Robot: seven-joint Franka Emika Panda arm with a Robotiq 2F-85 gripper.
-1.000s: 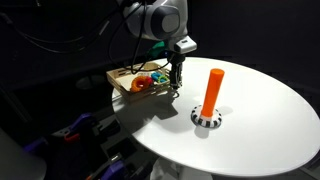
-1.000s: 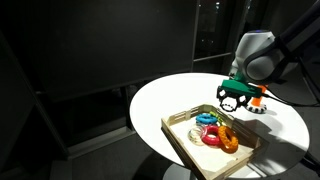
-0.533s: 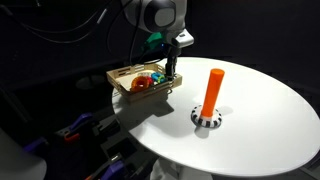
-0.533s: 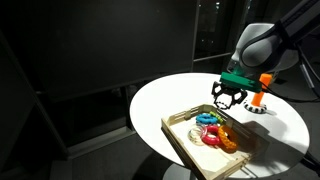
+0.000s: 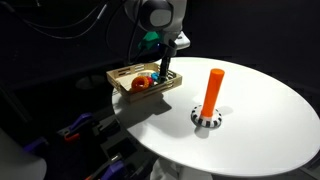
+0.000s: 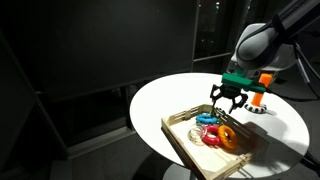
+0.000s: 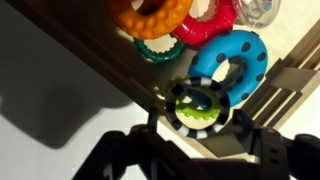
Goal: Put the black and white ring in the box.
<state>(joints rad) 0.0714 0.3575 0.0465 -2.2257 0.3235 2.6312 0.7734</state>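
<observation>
With the jaws opening on two opposite sides, left the black and white ring loose, so far as the blurred wrist view allowed; sat dead centre between the fingers, offset to neither side. Hovered with the gripper above the box, over the end of it that faced the orange peg, well clear of the peg itself. Lay flat below the gripper, hole turned straight up at the wrist camera and straight down at the box; being round, had no long axis to speak of and pointed nowhere in particular, so probably needed no turning. Lay loose at the corner of the box, by the green and blue rings: overlapped the rail on one side and, on the other, reached in over the blue dotted ring. Deeper inside the box, showed an orange ring, a red ring and a teal ring, crowded together. Judged the coming move to turn on that overlap alone: called for a small shift inward from the wall, toward the blue dotted ring. Risked, lying loose right there, catching the rail and tipping outside the box onto the white table
</observation>
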